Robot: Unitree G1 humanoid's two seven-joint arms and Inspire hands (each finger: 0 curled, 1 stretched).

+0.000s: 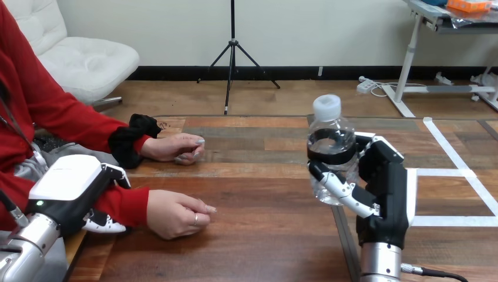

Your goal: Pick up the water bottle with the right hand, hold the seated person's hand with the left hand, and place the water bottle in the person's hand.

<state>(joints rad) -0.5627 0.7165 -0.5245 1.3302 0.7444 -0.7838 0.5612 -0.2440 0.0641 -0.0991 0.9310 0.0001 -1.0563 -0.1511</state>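
The water bottle [332, 150] is held at the right of centre of the frame, clamped in the right hand [384, 188], whose fingers [340, 189] are wrapped round the clear body below the dark band. It appears to be lifted clear of the bench [264, 235], though its base is partly hidden by the fingers. Its long axis is kept close to vertical, with the white cap pointing up. This is judged to suit a handover, since the upper body is left free to be taken.

At the lower left the left hand [70, 188] is set on the person's red-sleeved forearm [126, 205], just behind the wrist. Its fingers are seen above the sleeve and below it, closed round it. The hold is judged to be meant to steady and guide the arm.

The person's hand at the lower left [176, 214] is rested on the bench, curled and knuckles up, well apart from the bottle. A second hand of the person [176, 147] is laid on the bench further up the frame. Placing the bottle is judged not yet begun.
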